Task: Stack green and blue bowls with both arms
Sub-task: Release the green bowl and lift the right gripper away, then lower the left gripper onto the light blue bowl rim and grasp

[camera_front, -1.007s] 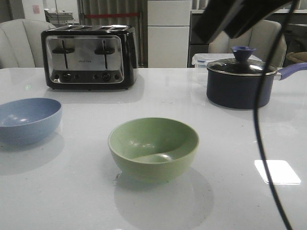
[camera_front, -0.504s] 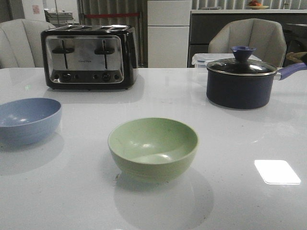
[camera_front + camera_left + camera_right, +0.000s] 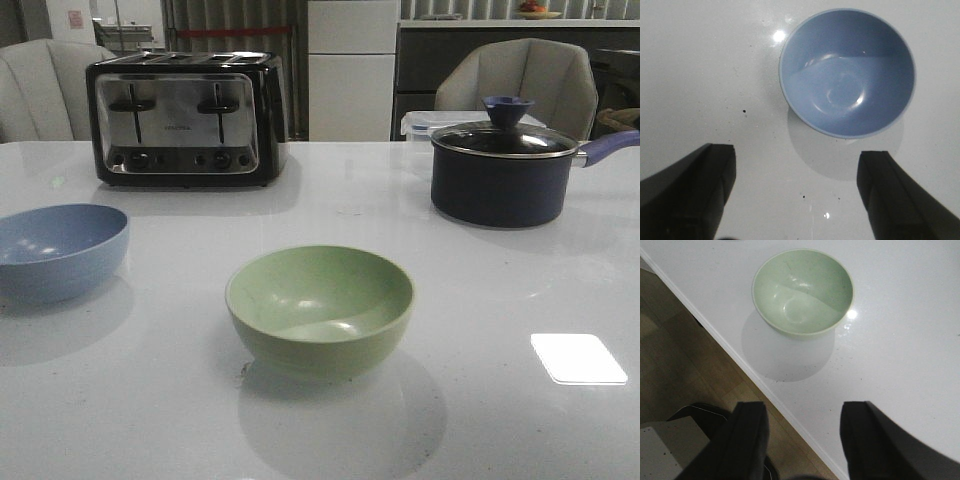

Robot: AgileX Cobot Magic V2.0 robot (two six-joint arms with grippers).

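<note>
Green and blue bowls are seen unstacked and well apart on the white glossy counter (image 3: 480, 300). The left gripper (image 3: 795, 192) hangs above the counter with jaws spread wide, nothing held; the matte dusty blue round bowl (image 3: 847, 72) sits upright at the left edge. The right gripper (image 3: 802, 440) is likewise parted and empty above the counter's near edge; the pale sage green round bowl (image 3: 803, 291) stands near centre. Behind are a black-and-chrome toaster (image 3: 185, 118) and a dark navy lidded saucepan (image 3: 503, 167).
</note>
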